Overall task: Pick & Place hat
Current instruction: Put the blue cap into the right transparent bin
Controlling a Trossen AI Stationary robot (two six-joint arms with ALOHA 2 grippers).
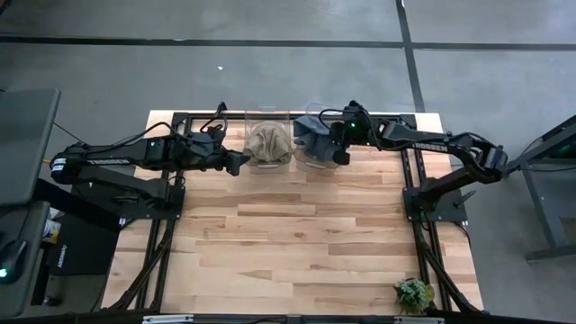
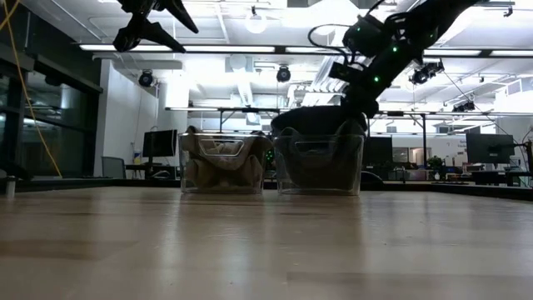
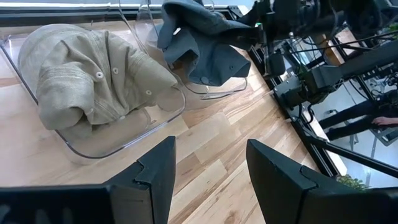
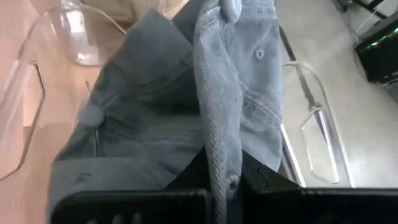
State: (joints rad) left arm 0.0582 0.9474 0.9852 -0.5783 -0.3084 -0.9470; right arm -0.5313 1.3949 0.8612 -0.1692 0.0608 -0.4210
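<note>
A grey-blue hat [image 1: 311, 137] lies in and over the rim of the right clear bin [image 2: 319, 162] at the table's far middle. My right gripper [image 4: 224, 186] is shut on it, reaching in from the right. A beige hat [image 1: 268, 142] fills the left clear bin [image 2: 223, 162] beside it. My left gripper [image 3: 208, 171] hangs open, raised just left of the beige hat's bin [image 3: 155, 121], with nothing between its fingers. It shows high at the top left of the low view [image 2: 154, 21]. My right gripper pinches a narrow stitched edge or fold of the grey-blue hat [image 4: 219, 146] between its two fingers. The fingers slant down at it from the table's right side. The rest of the hat [image 4: 143, 124] spreads away from the fingers over the bin, its top bulging above the rim [image 2: 312, 121].
The two bins stand side by side against the table's far edge, between the black arm frames [image 1: 409, 193]. A small green plant [image 1: 414, 294] sits at the near right corner. Bare wooden tabletop [image 1: 297, 243] stretches from the bins to the near edge.
</note>
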